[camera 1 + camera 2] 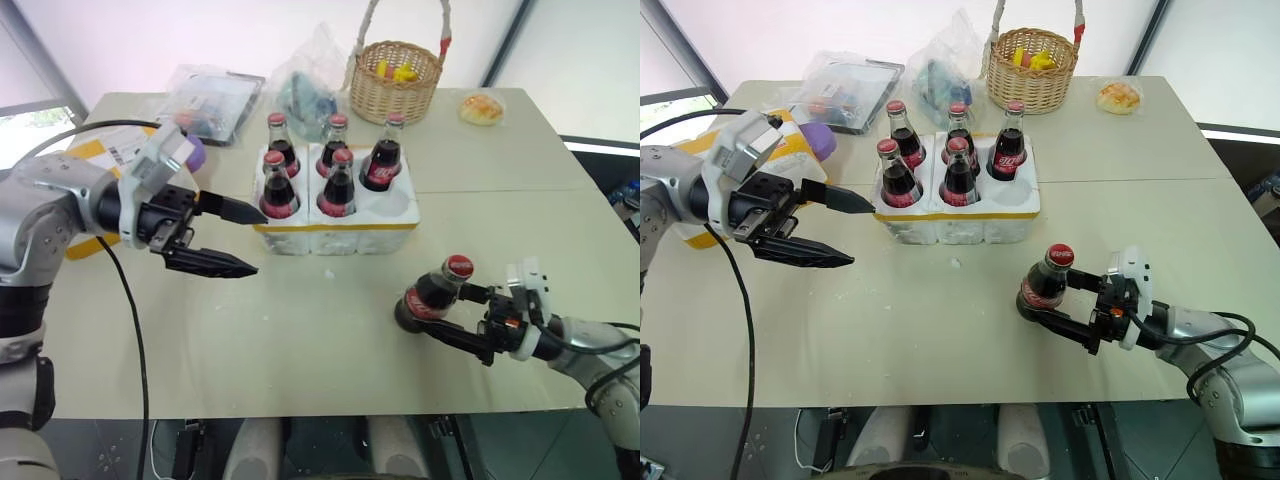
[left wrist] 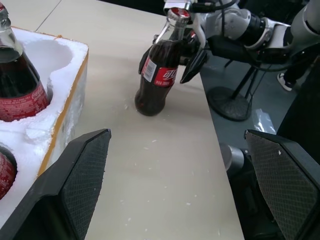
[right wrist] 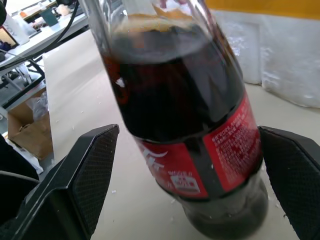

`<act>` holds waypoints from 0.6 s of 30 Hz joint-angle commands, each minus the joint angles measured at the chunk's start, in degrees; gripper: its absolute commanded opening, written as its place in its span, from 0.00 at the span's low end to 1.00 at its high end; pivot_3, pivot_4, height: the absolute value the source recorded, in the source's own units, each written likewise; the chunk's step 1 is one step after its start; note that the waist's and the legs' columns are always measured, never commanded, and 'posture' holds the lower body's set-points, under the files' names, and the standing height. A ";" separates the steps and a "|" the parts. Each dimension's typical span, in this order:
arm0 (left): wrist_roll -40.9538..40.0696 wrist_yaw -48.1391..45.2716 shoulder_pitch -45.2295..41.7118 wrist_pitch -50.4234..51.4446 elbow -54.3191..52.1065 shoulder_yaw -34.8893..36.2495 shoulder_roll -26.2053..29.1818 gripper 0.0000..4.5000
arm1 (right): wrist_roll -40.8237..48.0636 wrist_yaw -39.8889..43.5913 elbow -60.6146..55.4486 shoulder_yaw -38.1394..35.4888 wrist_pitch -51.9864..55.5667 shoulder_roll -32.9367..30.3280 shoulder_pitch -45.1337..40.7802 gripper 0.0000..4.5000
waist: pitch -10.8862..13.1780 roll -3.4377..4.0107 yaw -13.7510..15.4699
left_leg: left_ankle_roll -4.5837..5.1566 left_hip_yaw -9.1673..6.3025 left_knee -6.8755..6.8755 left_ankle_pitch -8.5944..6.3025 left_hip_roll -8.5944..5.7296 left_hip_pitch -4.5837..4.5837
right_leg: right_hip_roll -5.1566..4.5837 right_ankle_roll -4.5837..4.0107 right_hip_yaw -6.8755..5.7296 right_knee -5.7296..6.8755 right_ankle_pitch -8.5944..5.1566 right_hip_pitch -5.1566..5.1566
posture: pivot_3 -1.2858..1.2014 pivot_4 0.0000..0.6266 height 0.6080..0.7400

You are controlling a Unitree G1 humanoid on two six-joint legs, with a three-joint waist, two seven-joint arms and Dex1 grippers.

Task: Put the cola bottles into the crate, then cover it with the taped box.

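Beige table [image 1: 300,340] by bright windows, both claws wide, right claw [image 1: 455,318] around loose cola bottle [image 1: 432,292].

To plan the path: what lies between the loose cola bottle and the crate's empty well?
Only bare tabletop with a few white foam crumbs, between the loose cola bottle and the crate, as the left eye view shows.

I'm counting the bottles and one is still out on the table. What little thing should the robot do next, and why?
Probably close the right gripper on the last cola bottle. Its open fingers already sit on either side of that bottle, which stands tilted on the table. Five bottles are in the crate, and one front well is empty.
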 commanded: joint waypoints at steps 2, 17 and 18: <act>-1.09 0.40 -1.33 0.31 -1.98 1.49 0.51 0.99 | -0.93 -0.20 2.15 1.01 -2.15 0.38 -2.04 1.00 | 0.00 0.00 0.00 | 0.00 0.00 0.00 0.00 0.00 0.00 | 0.00 0.00 0.00 0.00 0.00 0.00 | 0.52 0.24 0.98; -1.94 1.91 -0.40 0.37 -2.75 2.27 0.73 1.00 | 5.05 0.81 2.11 -3.70 1.15 -5.55 -9.26 0.63 | 0.01 0.01 -0.10 | 0.00 0.01 0.00 0.00 0.00 -0.01 | 0.00 0.00 0.00 0.00 0.00 0.00 | 0.52 0.24 0.98; -2.00 2.09 -0.40 0.41 -2.76 2.36 0.70 1.00 | 6.13 0.93 2.77 -4.26 2.07 -6.63 -11.52 0.63 | 0.01 0.01 -0.25 | 0.00 0.01 0.00 0.00 0.00 -0.01 | 0.00 0.00 0.01 -0.01 0.00 -0.01 | 0.52 0.24 0.98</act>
